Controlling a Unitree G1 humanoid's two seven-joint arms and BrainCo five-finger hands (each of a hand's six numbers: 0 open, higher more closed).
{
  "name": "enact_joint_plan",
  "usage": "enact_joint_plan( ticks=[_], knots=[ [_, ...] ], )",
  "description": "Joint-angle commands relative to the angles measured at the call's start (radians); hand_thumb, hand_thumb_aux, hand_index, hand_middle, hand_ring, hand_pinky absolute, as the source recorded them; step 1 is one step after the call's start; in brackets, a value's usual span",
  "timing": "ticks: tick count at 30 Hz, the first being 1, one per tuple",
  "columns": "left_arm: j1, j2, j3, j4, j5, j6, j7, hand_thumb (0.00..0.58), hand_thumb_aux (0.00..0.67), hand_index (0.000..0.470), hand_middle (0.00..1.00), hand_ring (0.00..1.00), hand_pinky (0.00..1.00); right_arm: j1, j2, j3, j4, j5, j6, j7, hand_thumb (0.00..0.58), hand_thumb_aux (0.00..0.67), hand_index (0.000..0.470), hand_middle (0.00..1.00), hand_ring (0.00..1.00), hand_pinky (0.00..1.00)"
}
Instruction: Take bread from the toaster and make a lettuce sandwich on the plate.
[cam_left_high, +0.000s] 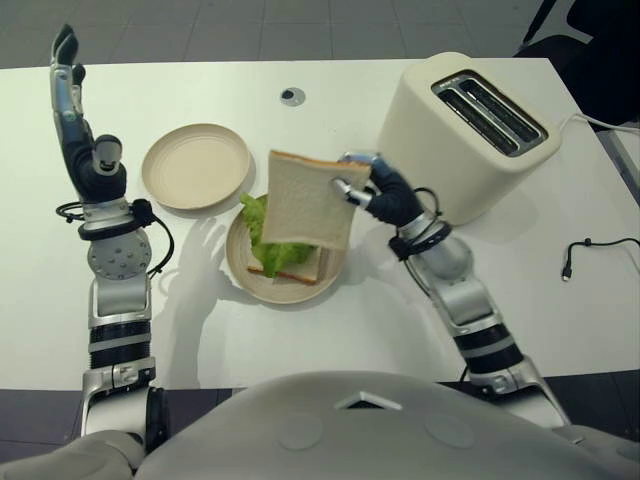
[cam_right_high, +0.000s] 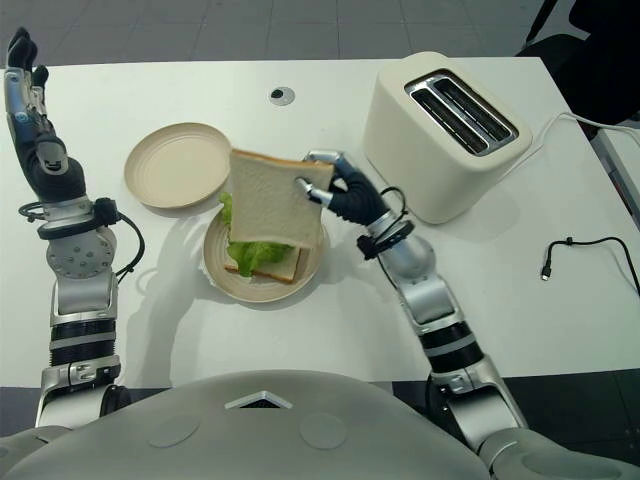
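My right hand (cam_left_high: 372, 189) is shut on a slice of white bread (cam_left_high: 308, 199), holding it tilted just above the nearer plate (cam_left_high: 238, 262). On that plate lies a bottom slice of bread (cam_left_high: 305, 270) with green lettuce (cam_left_high: 262, 222) on top. The cream toaster (cam_left_high: 466, 133) stands at the back right, both slots looking empty. My left hand (cam_left_high: 70, 80) is raised at the far left, fingers extended, holding nothing.
A second, empty beige plate (cam_left_high: 196, 165) lies behind and left of the sandwich plate. A small round fitting (cam_left_high: 292, 96) is set into the white table (cam_left_high: 300, 320) farther back. A black cable (cam_left_high: 592, 250) lies at the right edge.
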Motion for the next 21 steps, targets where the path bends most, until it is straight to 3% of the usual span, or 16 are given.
enact_joint_plan(
  ticks=[1,9,13,15,16,17,19,21],
  knots=[
    [0.005,0.005,-0.033,0.035,0.05,-0.05,-0.028,0.0,0.0,0.0,0.0,0.0,0.0,-0.021,0.068,0.023,0.11,-0.111,0.016,-0.063,0.58,0.67,0.47,1.0,1.0,1.0],
    [0.08,0.079,-0.191,-0.004,0.202,-0.184,-0.172,0.0,0.0,0.0,0.0,0.0,0.0,-0.019,0.07,-0.009,0.189,-0.3,0.032,-0.187,0.58,0.67,0.47,1.0,1.0,1.0],
    [0.151,0.152,-0.272,-0.045,0.241,-0.158,-0.318,0.0,0.0,0.0,0.0,0.0,0.0,-0.047,0.012,-0.011,0.227,-0.419,0.033,-0.225,0.58,0.67,0.47,1.0,1.0,1.0],
    [0.189,0.208,-0.322,-0.025,0.312,-0.121,-0.406,0.075,0.045,0.031,0.0,0.0,0.0,-0.058,-0.017,0.003,0.249,-0.487,0.03,-0.239,0.58,0.67,0.47,1.0,1.0,1.0],
    [0.211,0.24,-0.337,-0.008,0.346,-0.1,-0.441,0.0,0.0,0.0,0.0,0.0,0.0,-0.063,-0.027,0.01,0.255,-0.511,0.028,-0.241,0.58,0.67,0.47,1.0,1.0,1.0],
    [0.224,0.263,-0.353,0.01,0.372,-0.081,-0.469,0.0,0.0,0.0,0.0,0.0,0.0,-0.067,-0.033,0.016,0.26,-0.525,0.023,-0.24,0.58,0.67,0.47,1.0,1.0,1.0],
    [0.216,0.277,-0.399,0.047,0.418,-0.059,-0.5,0.083,0.05,0.035,0.0,0.0,0.0,-0.076,-0.037,0.037,0.269,-0.543,0.005,-0.232,0.58,0.67,0.47,1.0,1.0,1.0],
    [0.19,0.271,-0.442,0.079,0.447,-0.044,-0.508,0.071,0.042,0.029,0.0,0.0,0.0,-0.087,-0.041,0.062,0.273,-0.558,-0.018,-0.217,0.58,0.67,0.47,1.0,1.0,1.0]
  ],
)
